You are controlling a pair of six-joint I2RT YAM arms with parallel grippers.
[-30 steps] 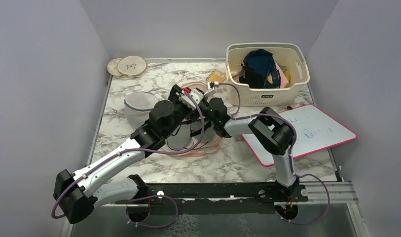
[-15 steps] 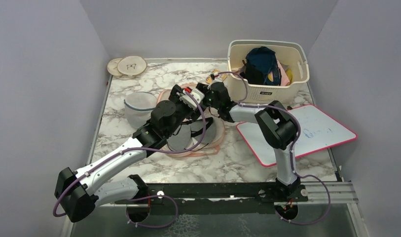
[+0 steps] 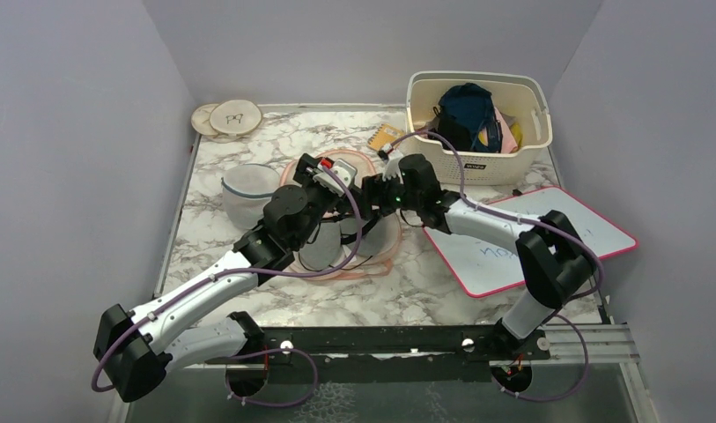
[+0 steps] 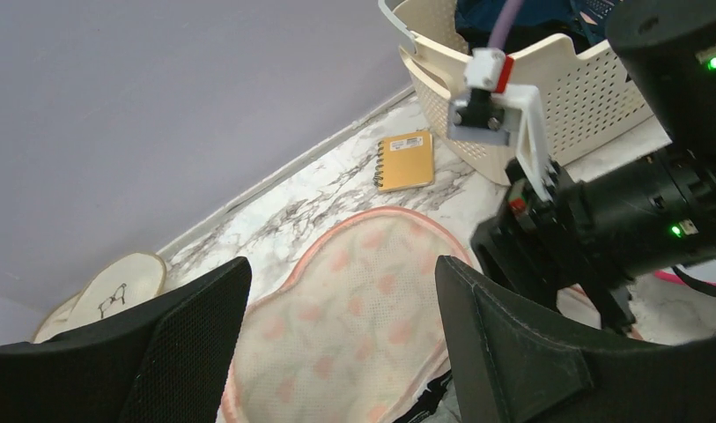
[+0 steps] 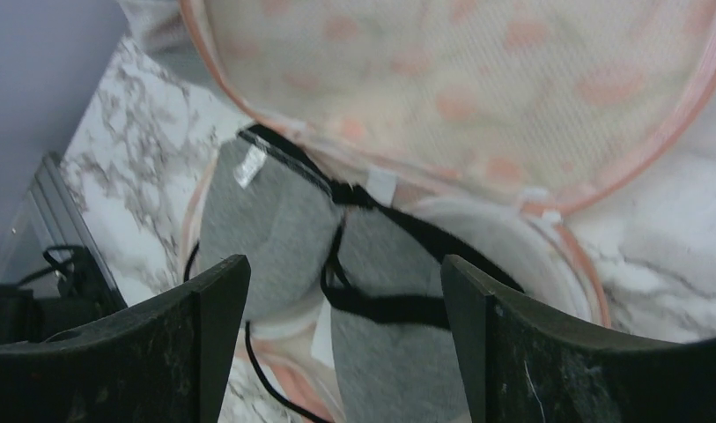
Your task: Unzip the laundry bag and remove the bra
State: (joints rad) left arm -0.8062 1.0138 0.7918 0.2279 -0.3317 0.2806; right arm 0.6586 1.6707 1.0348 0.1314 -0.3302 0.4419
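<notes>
The laundry bag [image 3: 382,254] lies unzipped at the table's middle, its peach printed flap [image 4: 354,308] folded back toward the rear wall. Inside lies the bra [image 5: 275,220], grey with black straps, also seen from above as the bra [image 3: 323,251]. My left gripper [image 4: 336,352] hovers open over the flap, nothing between its fingers. My right gripper [image 5: 336,352] is open just above the bra's cups and centre strap, holding nothing. From above, the left gripper [image 3: 329,176] and right gripper [image 3: 365,189] sit close together over the bag's far half.
A cream basket [image 3: 477,128] of clothes stands at the back right, a yellow notebook [image 3: 385,137] beside it. A whiteboard [image 3: 548,233] lies to the right under the right arm. A white mesh dome [image 3: 248,194] sits left; wooden discs [image 3: 226,117] at the back left corner.
The right arm's elbow has swung out to the right over the whiteboard, and its gripper has moved right and toward the front, from over the flap to over the bra. The left gripper has barely moved.
</notes>
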